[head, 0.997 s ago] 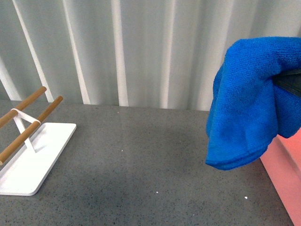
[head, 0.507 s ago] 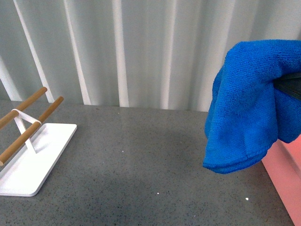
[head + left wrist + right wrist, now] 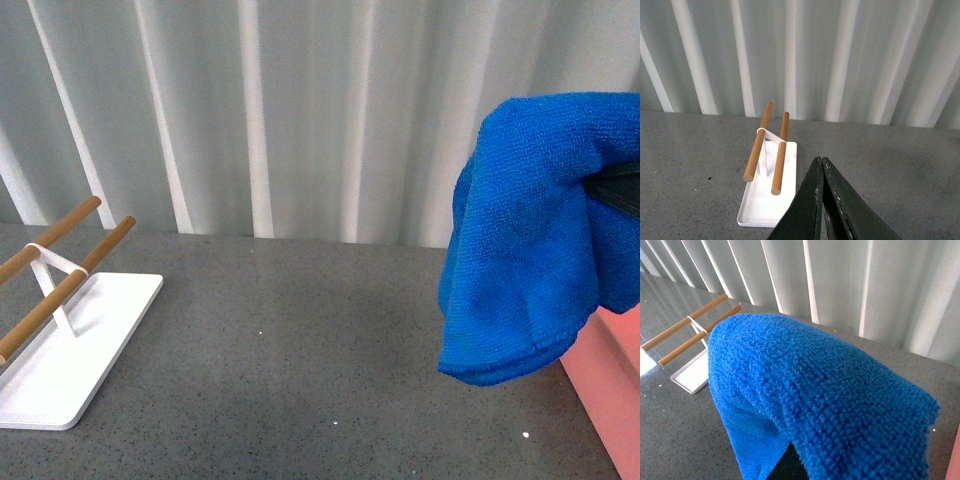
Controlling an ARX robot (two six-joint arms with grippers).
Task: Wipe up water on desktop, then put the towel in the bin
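Two wooden rods (image 3: 62, 243) sit on a white tray (image 3: 95, 335) on the far left of the desktop (image 3: 300, 340). They are well away from the towel, so nothing there is in the way.

The left claw (image 3: 821, 161) is near that tray. Its two dark fingers are pressed flat together with nothing between them. It has no job right now, I think, so it waits out of the way on the left.

The middle of the desktop is grey and speckled. I see a few tiny white dots but no puddle, so the wiping part looks done.

On the right, the blue towel (image 3: 530, 240) is up in the air, not touching the desktop. It hangs folded over the right claw (image 3: 620, 190), which holds it up. The cloth covers the fingers, and only a dark bit peeks out, so the pinch itself is hidden.

Low on the far right is the pink bin (image 3: 605, 395). The towel's bottom edge hangs just beside the bin's near wall, a little to its left. I think the towel is held high so it can pass over that wall. It needs to go more to the right before the claw lets go, or the floppy end may catch on the rim.
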